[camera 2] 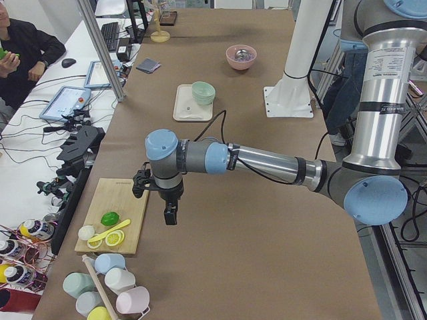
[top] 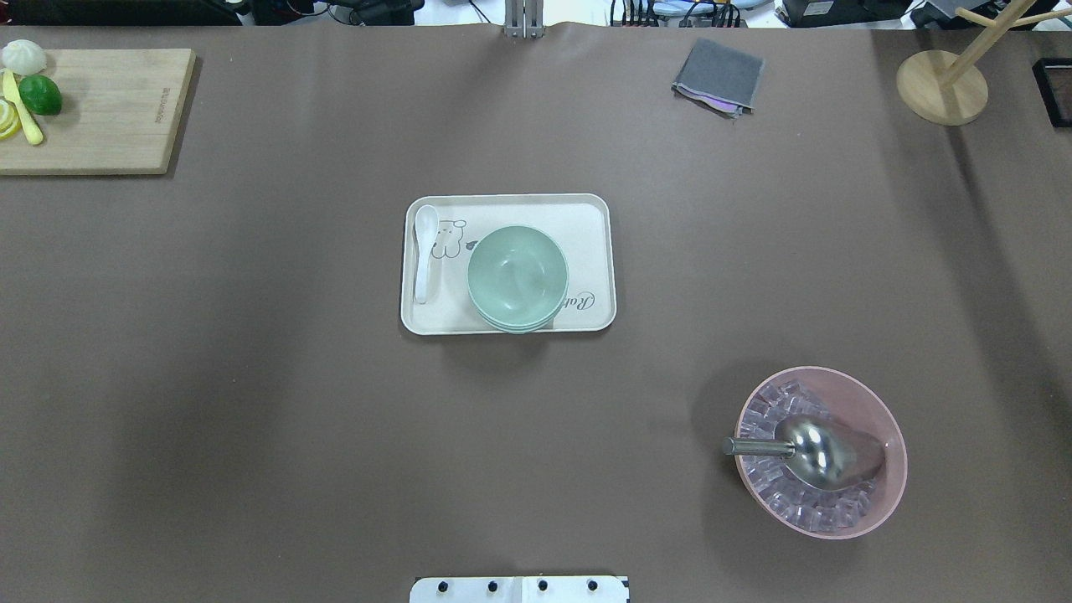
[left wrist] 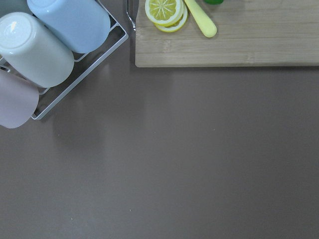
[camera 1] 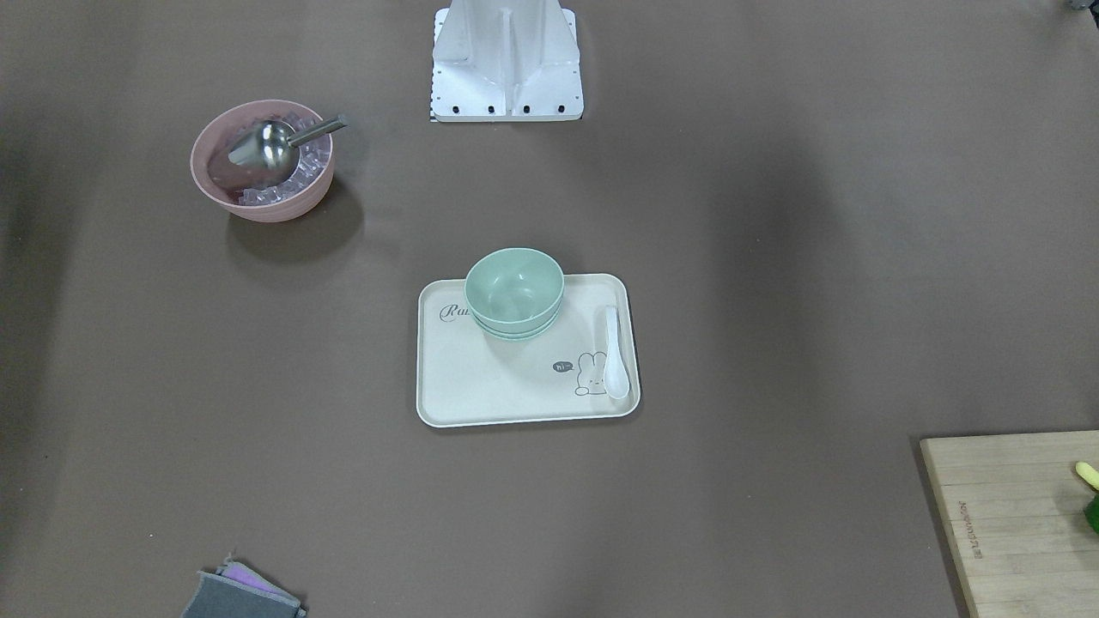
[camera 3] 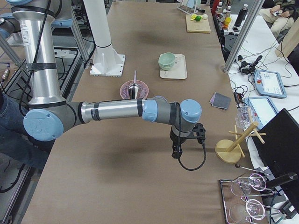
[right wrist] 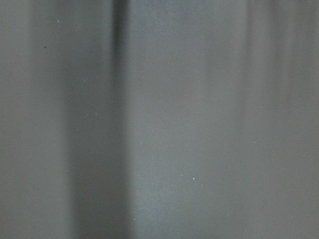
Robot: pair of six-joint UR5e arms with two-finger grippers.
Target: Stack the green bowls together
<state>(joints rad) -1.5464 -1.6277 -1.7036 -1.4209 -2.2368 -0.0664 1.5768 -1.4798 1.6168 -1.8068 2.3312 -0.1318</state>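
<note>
Tray (top: pixel 589 243) w/ green bowls (top: pixel 517 278) nested overhead; left gripper (camera 2: pixel 171 215), right gripper (camera 3: pixel 175 153) side-cams only.

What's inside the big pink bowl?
The large round pink bowl holds clear ice cubes, with a shiny metal scoop lying on them, its handle poking over the rim. Whatever lies under the scoop and cubes cannot be seen.

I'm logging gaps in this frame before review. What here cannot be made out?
- Green bowls: overhead, the top one hides those nested below; only rim edges show.
- Left gripper: exterior left only, too small to judge open or shut.
- Right gripper: exterior right only, same.
- Cutting board: front view, cut off by the edge.
</note>
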